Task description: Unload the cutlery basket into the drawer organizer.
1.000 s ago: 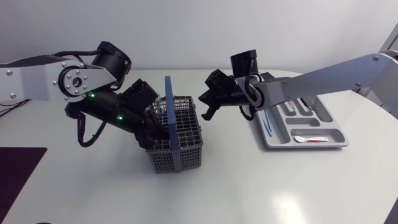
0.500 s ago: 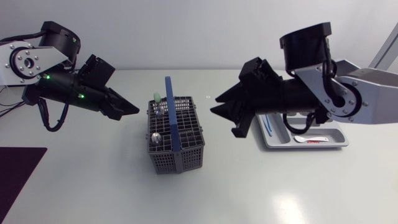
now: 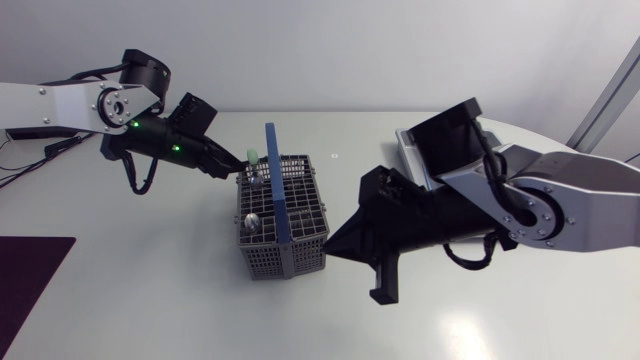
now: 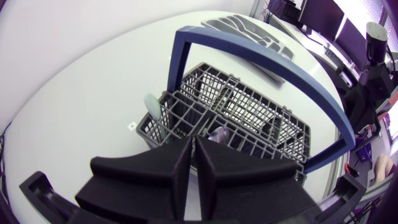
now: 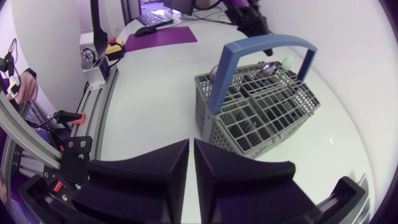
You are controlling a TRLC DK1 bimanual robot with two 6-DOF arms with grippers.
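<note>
**Cutlery basket** (image 3: 285,262): stands upright near the middle of the counter (image 3: 150,300). It is grey plastic lattice, rectangular and split into compartments. A flat blue hoop handle (image 3: 274,190) arches across it.

**Contents:** a pale green rounded handle (image 3: 252,157) stands in the far left corner compartment. Two metal spoon bowls (image 3: 252,222) lie in the left-side compartments.

**Drawer organizer** (image 4: 245,28): a grey moulded tray toward the counter's far right edge. In the head view the right arm hides most of it.

**Left end effector** (image 3: 237,166): matte black wedge fingers pressed together, holding nothing. The tip is just beside the basket's far left corner, close to the green handle. Contact cannot be determined.

**Right end effector** (image 3: 332,243): fingers pressed together with only a thin slit, holding nothing. The tip is near the basket's right wall, with bare counter between.

**Open room:** smooth white counter lies open along the near edge and to the basket's left. A dark mat (image 3: 30,280) sits at the near left edge
</note>
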